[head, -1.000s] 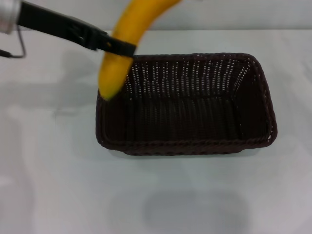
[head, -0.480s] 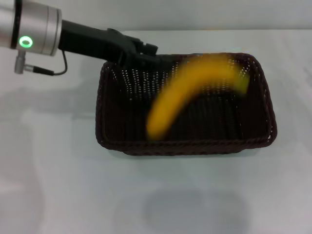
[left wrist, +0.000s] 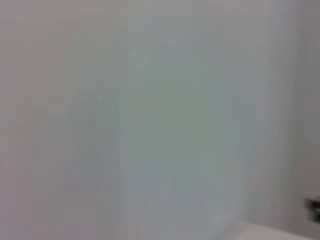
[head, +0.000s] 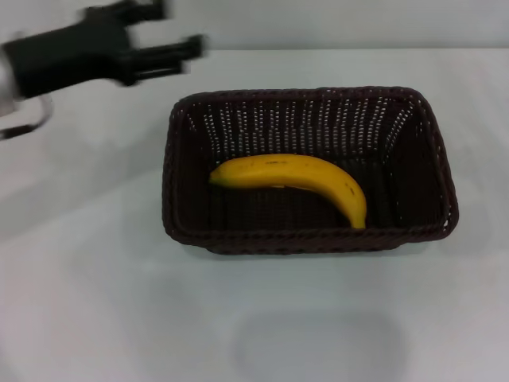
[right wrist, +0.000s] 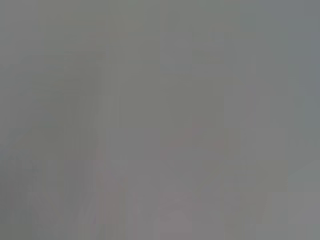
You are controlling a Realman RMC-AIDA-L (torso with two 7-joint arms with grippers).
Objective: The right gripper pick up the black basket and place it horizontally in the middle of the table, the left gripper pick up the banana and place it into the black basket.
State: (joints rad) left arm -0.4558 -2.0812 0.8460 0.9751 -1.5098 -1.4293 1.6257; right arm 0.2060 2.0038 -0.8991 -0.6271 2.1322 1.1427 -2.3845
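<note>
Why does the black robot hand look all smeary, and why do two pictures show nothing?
Head view: the left gripper is smeared by motion blur, while the banana and black basket look sharp, with a faint shadow on the table. Left wrist view: a pale blur with one dark speck at an edge. Right wrist view: plain grey, with nothing to make out.

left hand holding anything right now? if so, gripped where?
Nothing held. The left hand is open and empty, off the far-left corner of the black basket; the banana lies loose inside.
</note>
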